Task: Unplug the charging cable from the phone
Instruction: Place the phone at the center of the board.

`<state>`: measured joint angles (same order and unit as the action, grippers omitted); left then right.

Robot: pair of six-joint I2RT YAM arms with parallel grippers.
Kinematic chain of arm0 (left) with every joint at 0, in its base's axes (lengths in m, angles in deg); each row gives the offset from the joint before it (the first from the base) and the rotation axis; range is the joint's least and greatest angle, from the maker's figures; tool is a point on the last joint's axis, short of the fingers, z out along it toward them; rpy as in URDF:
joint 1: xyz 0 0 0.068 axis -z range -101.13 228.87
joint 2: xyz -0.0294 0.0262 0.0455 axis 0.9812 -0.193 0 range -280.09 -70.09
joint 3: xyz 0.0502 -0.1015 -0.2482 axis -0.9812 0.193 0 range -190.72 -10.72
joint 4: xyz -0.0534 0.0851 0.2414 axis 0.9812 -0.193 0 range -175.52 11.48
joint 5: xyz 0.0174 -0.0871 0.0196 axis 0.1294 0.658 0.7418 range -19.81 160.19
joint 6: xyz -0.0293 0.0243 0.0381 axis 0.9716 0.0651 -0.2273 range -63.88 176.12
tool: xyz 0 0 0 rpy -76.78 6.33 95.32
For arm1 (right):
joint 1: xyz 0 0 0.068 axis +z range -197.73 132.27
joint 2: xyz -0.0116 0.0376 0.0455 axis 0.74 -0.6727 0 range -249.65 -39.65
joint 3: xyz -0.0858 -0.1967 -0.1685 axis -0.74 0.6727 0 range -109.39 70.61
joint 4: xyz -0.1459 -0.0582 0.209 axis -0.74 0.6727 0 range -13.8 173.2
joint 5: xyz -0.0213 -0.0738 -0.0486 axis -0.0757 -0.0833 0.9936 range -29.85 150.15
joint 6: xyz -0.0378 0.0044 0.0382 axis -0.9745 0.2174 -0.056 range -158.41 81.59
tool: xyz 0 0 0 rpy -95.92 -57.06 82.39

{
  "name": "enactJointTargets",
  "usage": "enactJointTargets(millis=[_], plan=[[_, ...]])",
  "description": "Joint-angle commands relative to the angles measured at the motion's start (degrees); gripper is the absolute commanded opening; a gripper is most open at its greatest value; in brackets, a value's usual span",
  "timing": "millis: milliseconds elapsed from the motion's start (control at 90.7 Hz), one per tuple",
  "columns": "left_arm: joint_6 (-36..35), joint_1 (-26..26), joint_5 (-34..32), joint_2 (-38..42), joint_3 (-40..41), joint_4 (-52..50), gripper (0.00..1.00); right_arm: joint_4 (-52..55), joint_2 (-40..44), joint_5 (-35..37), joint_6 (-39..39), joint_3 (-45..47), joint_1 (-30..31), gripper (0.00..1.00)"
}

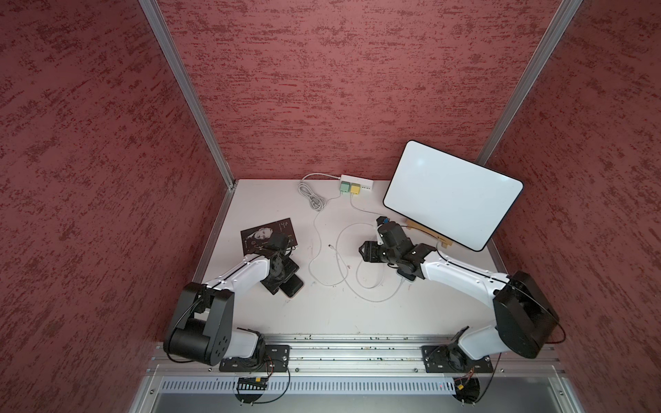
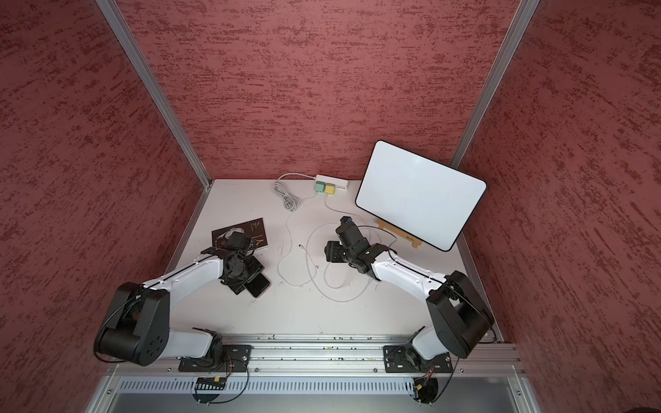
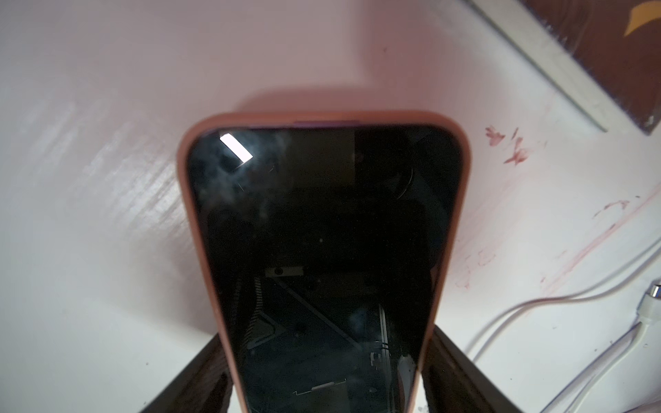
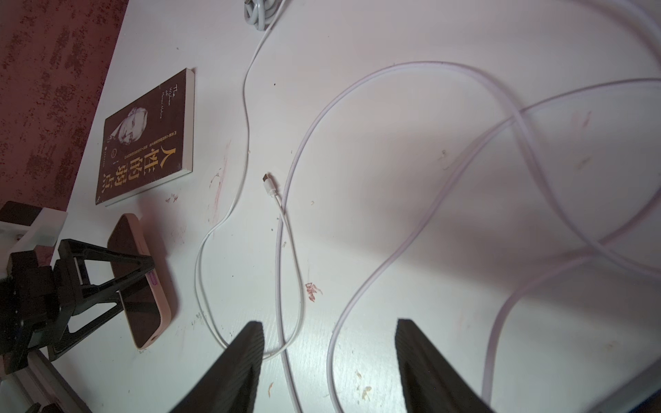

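Left tool clasps phone; charging cable lies unplugged, apart.

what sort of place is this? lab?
Likely a robot test cell: red panels box in the white table, left arm and right arm mount on an aluminium rail, phone and book as props.

Laboratory robot cell, identified by red textured panels set in aluminium profiles around the white table and by an aluminium rail, bolted with arm mounts, along the table's front edge.
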<state>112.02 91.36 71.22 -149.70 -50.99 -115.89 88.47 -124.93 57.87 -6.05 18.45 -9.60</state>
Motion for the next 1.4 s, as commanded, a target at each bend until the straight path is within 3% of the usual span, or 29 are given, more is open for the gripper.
enactJointTargets(millis=[0,275,518,1036,1289,1388], plan=[[-0.28,0.0,0.6,0.44,-0.25,0.93,0.58,0.16,1.53,1.48,0.6,0.99,0.41,0.64],[-2.66,3.33,-0.82,-0.12,-2.68,-1.32,0.57,-0.35,1.56,1.51,0.82,1.87,0.45,0.63],[-9.86,8.35,-2.36,-3.01,-6.03,-5.53,0.57,-1.21,1.54,1.14,0.86,2.8,0.54,0.63],[-23.72,10.02,-5.29,-8.75,-9.63,-9.83,0.57,-4.38,0.72,-0.25,1.95,5.36,0.54,0.63],[-24.79,11.32,-8.92,-12.92,-11.27,-9.56,0.61,-4.95,0.85,-0.52,2.01,5.87,0.54,0.63],[-24.83,11.33,-10.49,-13.82,-11.96,-9.82,0.69,-4.9,0.89,-0.56,1.97,6.06,0.54,0.63]])
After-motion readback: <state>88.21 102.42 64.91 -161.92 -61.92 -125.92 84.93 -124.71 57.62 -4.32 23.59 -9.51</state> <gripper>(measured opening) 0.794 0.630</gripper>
